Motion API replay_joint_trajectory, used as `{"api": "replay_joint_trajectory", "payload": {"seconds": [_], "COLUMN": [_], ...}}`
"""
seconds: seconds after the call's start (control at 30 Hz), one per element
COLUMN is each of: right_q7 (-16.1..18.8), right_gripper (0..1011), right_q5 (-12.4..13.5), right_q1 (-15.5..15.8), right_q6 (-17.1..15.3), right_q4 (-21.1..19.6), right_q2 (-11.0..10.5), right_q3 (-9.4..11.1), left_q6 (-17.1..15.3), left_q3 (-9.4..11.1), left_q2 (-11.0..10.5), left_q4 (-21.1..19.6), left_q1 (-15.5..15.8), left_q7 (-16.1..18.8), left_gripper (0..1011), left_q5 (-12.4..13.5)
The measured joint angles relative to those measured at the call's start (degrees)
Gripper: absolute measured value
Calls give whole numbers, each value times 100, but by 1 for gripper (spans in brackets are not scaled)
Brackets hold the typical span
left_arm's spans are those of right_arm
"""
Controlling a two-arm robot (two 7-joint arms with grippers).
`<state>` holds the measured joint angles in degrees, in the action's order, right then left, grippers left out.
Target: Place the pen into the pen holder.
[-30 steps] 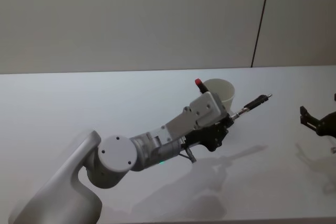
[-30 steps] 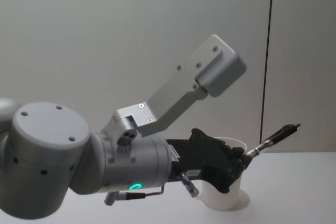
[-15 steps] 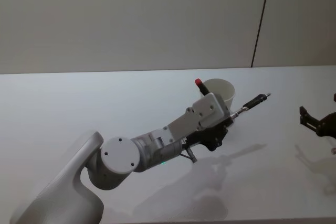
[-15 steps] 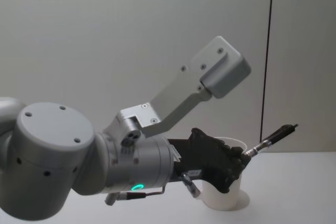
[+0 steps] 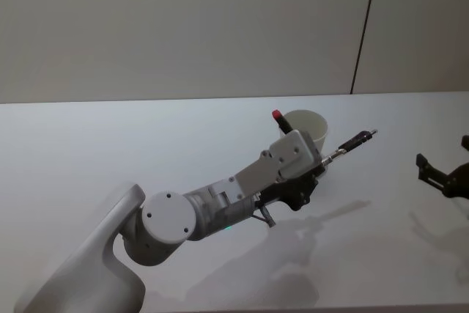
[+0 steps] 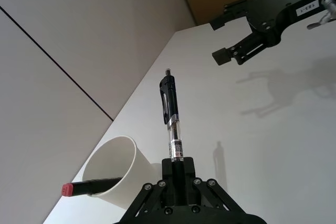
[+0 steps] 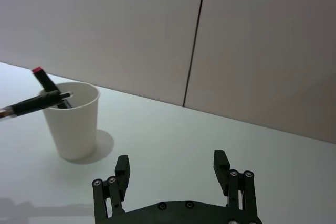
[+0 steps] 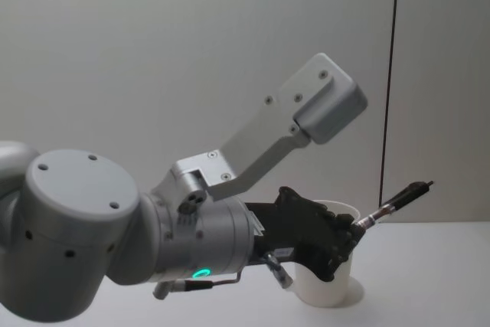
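The left gripper (image 5: 319, 166) is clamped on one end of the pen (image 5: 353, 141) and holds it in the air just beside the pen holder (image 5: 306, 124), which stands near the far edge of the surface (image 5: 110, 152). This looks like the carry step. The pen slants past the cup toward the right edge, so it likely needs tipping upright over the rim before release. The pen is slim and black with a clear barrel section. The white cup contains a red-capped marker (image 5: 278, 116). The right gripper (image 7: 171, 162) hangs spread open near the right edge.
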<state>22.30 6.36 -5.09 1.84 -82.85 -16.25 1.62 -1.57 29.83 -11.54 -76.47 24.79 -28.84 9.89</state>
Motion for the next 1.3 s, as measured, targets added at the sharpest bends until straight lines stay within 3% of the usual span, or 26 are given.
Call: {"api": "replay_joint_trajectory", "payload": {"seconds": [0.33,0.7,1.0,1.3], "right_q7": [834,1669,2007,2013], "right_gripper": [1001,1001,1001,1001], "right_q5": [636,1495,2210,2897], "right_q1": [144,203,182,138], "right_q6": [-132,-654,-1159,-1574], "right_q4": [-22,29,105,131], "right_q2": [-146,-262,-270,-166], "right_q3": [115,188,189,105], "left_q6": [-6,-9,-9,-9], "left_q3": [5,5,5,5], "left_q2": [0,0,0,0], "left_q4": [-6,-8,-8,-8], "left_q1": [-4,-4,-4,-4], "left_q7": [12,18,21,21], "left_gripper": [127,127,127,127], "left_q5": [8,14,14,14]}}
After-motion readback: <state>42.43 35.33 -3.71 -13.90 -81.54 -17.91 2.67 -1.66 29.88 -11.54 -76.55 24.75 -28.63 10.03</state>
